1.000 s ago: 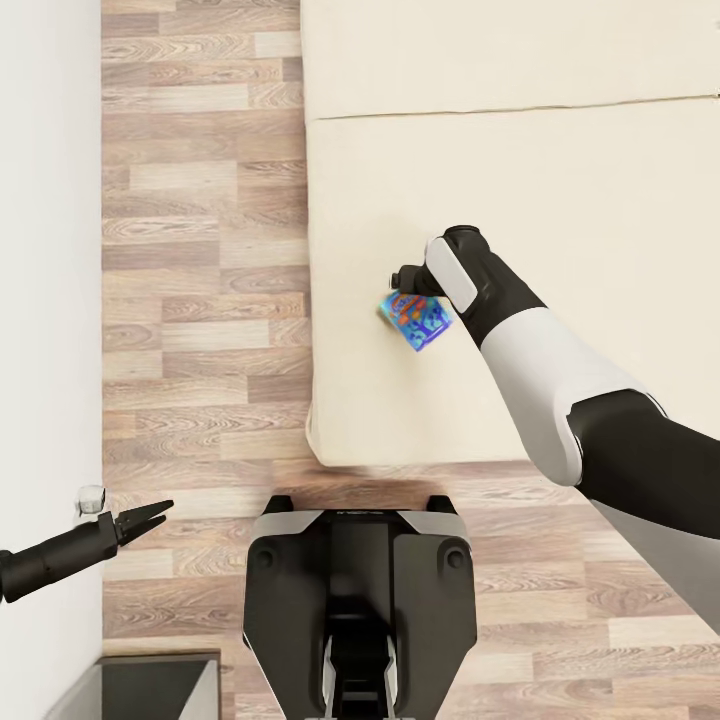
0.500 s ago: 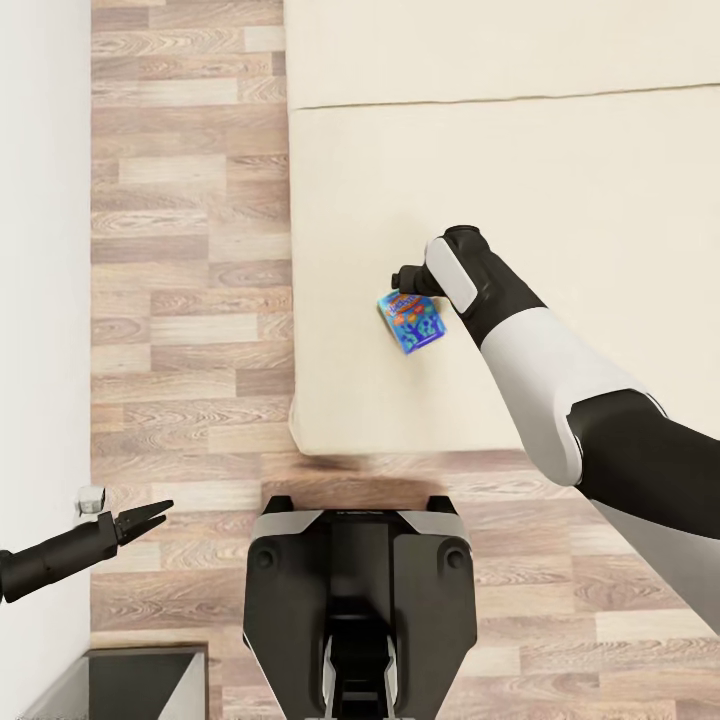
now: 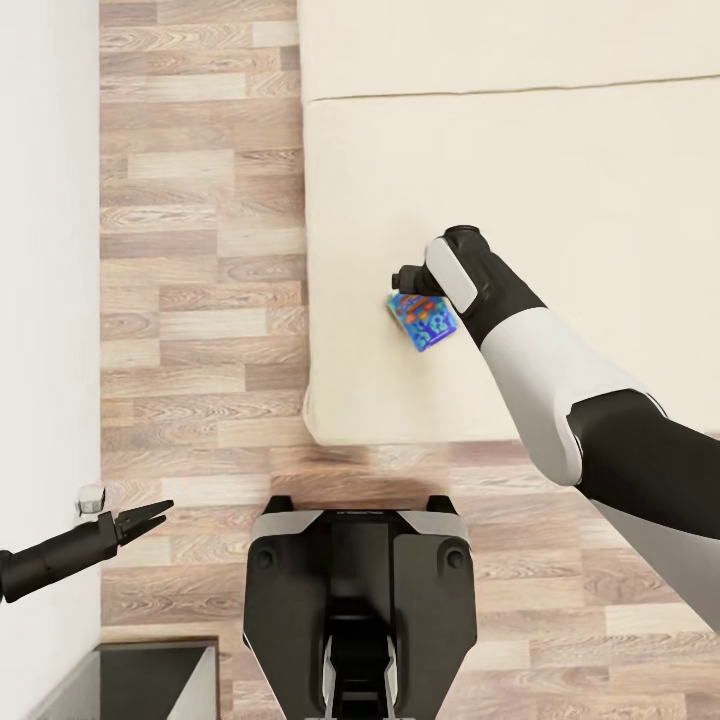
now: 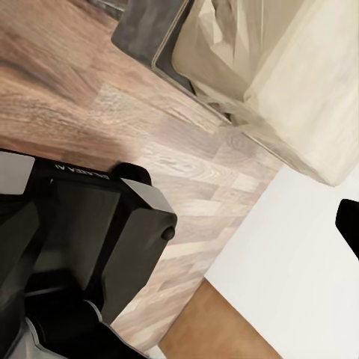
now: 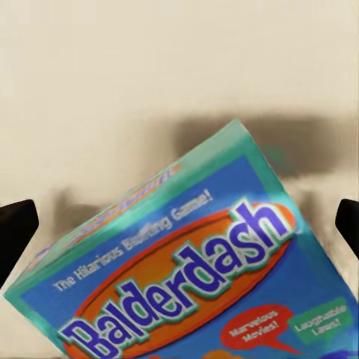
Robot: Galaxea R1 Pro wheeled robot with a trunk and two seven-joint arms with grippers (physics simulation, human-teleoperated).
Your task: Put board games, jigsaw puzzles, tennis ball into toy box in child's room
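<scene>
Gripping the tilted Balderdash box (image 3: pixel 423 321) above the bed (image 3: pixel 560 180) – right fingers (image 3: pixel 409 275) wide apart on either side of it – liable to swing loose.

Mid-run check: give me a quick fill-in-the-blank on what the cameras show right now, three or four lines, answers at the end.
1. The small blue board game at the right gripper has the title ____ printed on it.
2. That box is over the beige ____.
3. The left gripper hangs over the ____-plank floor, near the white wall.

Missing words: Balderdash; bed; wood
</scene>
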